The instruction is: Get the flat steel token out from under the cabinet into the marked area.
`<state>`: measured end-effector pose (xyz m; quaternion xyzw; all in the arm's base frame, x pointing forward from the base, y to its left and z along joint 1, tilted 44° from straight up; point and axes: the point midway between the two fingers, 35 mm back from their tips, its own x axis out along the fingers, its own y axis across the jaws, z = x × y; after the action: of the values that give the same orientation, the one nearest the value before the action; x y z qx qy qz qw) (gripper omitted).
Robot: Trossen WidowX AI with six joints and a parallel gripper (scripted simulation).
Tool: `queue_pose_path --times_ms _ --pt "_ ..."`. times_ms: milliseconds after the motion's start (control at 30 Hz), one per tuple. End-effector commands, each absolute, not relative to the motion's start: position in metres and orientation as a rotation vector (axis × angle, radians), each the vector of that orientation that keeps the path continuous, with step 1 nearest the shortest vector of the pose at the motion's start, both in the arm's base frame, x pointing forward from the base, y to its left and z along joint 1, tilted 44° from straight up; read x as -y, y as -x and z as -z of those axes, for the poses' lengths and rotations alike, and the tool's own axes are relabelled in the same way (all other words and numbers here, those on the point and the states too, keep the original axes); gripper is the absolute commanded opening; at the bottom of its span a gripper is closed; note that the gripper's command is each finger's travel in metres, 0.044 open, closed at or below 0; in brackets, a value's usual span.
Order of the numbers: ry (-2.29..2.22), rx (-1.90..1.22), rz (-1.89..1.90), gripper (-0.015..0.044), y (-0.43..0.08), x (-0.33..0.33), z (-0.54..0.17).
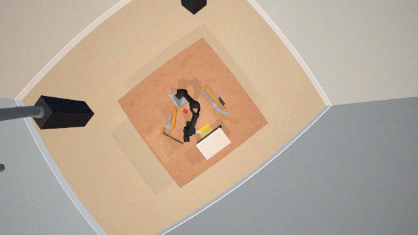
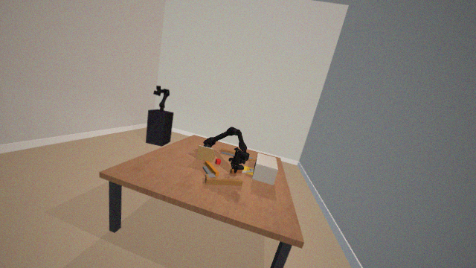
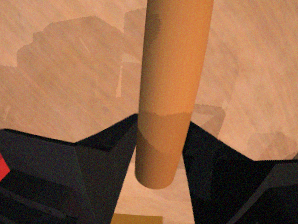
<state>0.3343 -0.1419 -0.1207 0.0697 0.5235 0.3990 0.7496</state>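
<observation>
My gripper [image 2: 234,170] [image 3: 160,121] is shut on the round wooden handle [image 3: 170,75] of a tool, low over the table in front of the cabinet. In the top view the arm hides the handle. The tool's light grey front part [image 1: 202,132] [image 2: 248,171] reaches from beside my gripper across the yellow marked area [image 1: 205,127] [image 2: 247,168] toward the cabinet's front edge. The white cabinet [image 1: 213,143] [image 2: 265,169] stands just beyond the yellow area. I cannot see the token or make out the vent slots in any view.
A red cube [image 1: 185,111] [image 2: 218,161] lies between the arm's base and the cabinet. On one side are an orange bar [image 1: 174,118] [image 2: 211,168] with grey pieces and a long wooden piece [image 1: 172,138] [image 2: 224,182]. Several wood-and-grey pieces and a black block [image 1: 221,100] lie on the other side.
</observation>
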Motion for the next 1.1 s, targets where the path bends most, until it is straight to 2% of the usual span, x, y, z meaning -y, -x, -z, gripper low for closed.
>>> queue_pose_path --times_ms 0,1067 --pt "-0.161 -1.139 -0.874 0.0000 -0.332 0.137 0.118" --pt "-0.160 -1.142 -0.873 0.0000 -0.293 0.147 0.135"
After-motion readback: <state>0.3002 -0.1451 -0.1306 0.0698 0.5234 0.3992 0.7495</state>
